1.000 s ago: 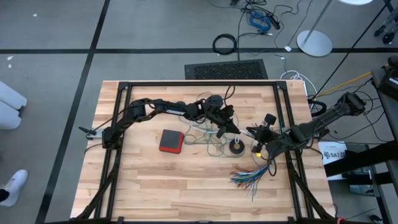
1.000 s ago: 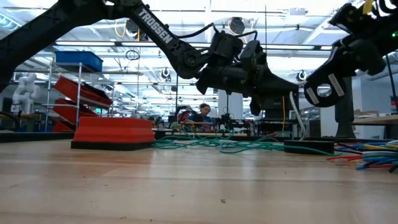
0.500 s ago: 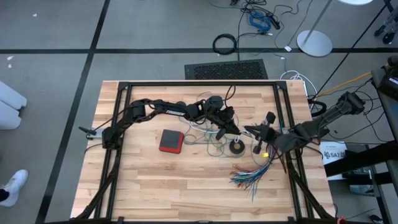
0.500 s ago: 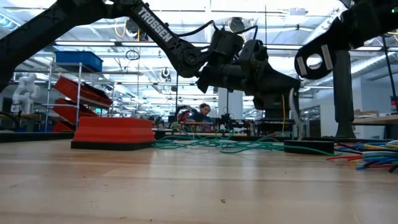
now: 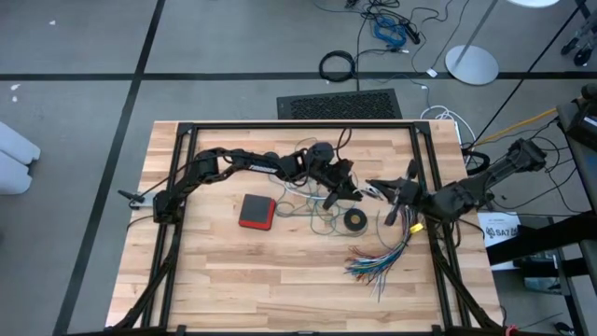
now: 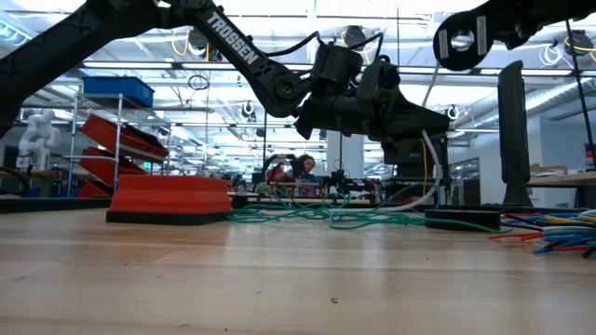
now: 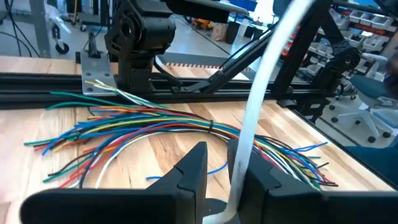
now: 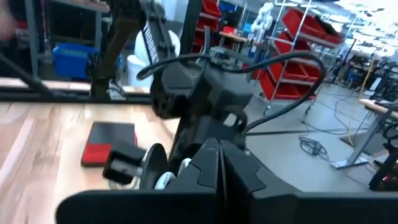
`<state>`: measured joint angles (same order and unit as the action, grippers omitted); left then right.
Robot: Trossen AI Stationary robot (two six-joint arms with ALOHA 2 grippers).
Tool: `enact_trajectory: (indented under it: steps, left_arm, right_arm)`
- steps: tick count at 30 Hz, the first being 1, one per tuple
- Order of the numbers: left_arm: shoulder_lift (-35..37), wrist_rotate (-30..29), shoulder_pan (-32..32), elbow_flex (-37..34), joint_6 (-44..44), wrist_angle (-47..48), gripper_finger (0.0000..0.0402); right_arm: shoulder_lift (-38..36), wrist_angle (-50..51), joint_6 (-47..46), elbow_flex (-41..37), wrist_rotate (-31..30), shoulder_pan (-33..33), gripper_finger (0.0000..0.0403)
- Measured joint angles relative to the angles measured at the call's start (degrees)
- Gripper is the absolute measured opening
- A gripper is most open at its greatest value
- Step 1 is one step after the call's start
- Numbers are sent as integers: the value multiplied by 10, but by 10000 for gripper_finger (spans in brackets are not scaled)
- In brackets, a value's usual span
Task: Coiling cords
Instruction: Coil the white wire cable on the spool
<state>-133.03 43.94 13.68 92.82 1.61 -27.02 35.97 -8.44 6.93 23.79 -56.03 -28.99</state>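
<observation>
White cord between the fingers of the left hand (image 5: 353, 194), above the bench (image 5: 215, 280).
The white cord (image 7: 261, 93) is seen running up between the slightly parted fingers; whether it is gripped cannot be told. The teal-green cord (image 6: 326, 217) is spread on the bench by the red block (image 5: 256, 211). The right hand (image 5: 373, 189) is raised nearby, fingers closed.

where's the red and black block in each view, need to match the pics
High view: red-and-black block lies left of centre on the table, beside the left end effector.
Low view: block at left, resting on the wood.
Left wrist view: not in it.
Right wrist view: block at lower left.
Shared landmark: the left arm.
</observation>
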Motion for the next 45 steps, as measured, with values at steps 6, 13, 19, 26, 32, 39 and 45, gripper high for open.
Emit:
enact_trajectory:
  steps: [6,13,19,26,32,39,45]
  left_arm:
    - [0,1,9,0,-23,-16,69]
    - [-1,7,23,0,-21,-61,69]
    - [-1,12,38,0,-20,-100,69]
    - [-1,36,50,-1,-19,-117,69]
    - [-1,47,54,-4,-5,-134,70]
    - [-1,70,66,-4,11,-140,70]
    - [-1,85,67,-4,22,-147,70]
  right_arm:
    - [-21,-5,37,0,-36,0,0]
    - [-32,-37,98,0,-71,0,0]
    - [-50,-77,159,0,-90,0,0]
    - [-70,-79,169,0,-103,0,0]
    - [-79,-81,179,0,-117,0,0]
    - [-87,-81,180,0,-118,0,0]
    - [-88,-81,180,0,-118,0,0]
